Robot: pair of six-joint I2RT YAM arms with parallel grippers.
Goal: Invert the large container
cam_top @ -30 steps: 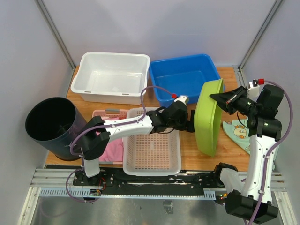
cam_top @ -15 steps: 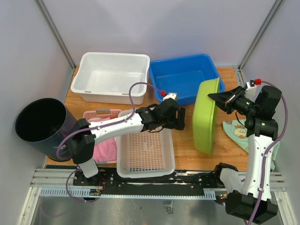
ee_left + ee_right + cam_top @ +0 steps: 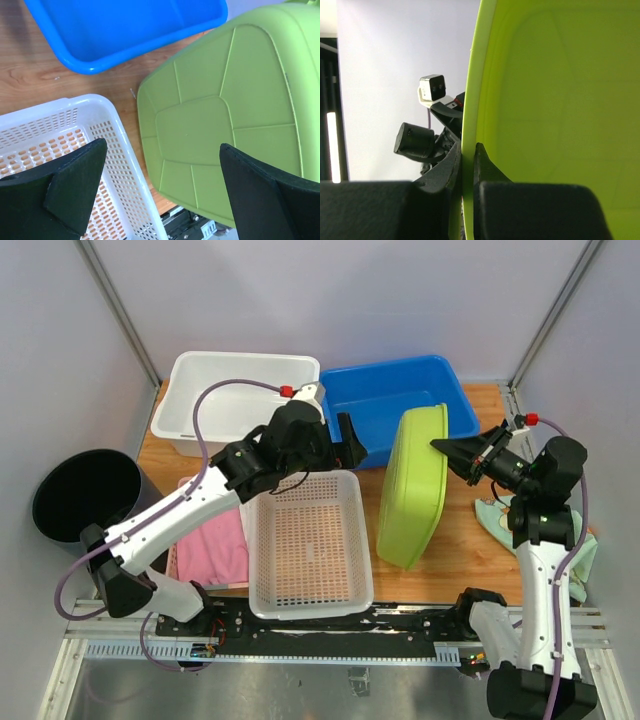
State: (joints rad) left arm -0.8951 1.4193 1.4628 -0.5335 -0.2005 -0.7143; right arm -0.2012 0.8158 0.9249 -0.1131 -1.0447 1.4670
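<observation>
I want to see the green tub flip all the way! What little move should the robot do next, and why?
Probably the right gripper should gently lower the rim it pinches, so the green tub settles mouth-down. The tub stands on edge with its ribbed bottom facing up and left, and the left gripper is open and clear of it.

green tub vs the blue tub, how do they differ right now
Pose: the green tub stands tipped up on one edge, its underside facing the left arm; the blue tub sits flat, open side up.
Contact: the right gripper is shut on the green tub's rim; nothing touches the blue tub.
Place: the green tub is nearer the arms, the blue tub at the back.
Shared: both are plastic, rounded-rectangular tubs, with nothing visible inside.
</observation>
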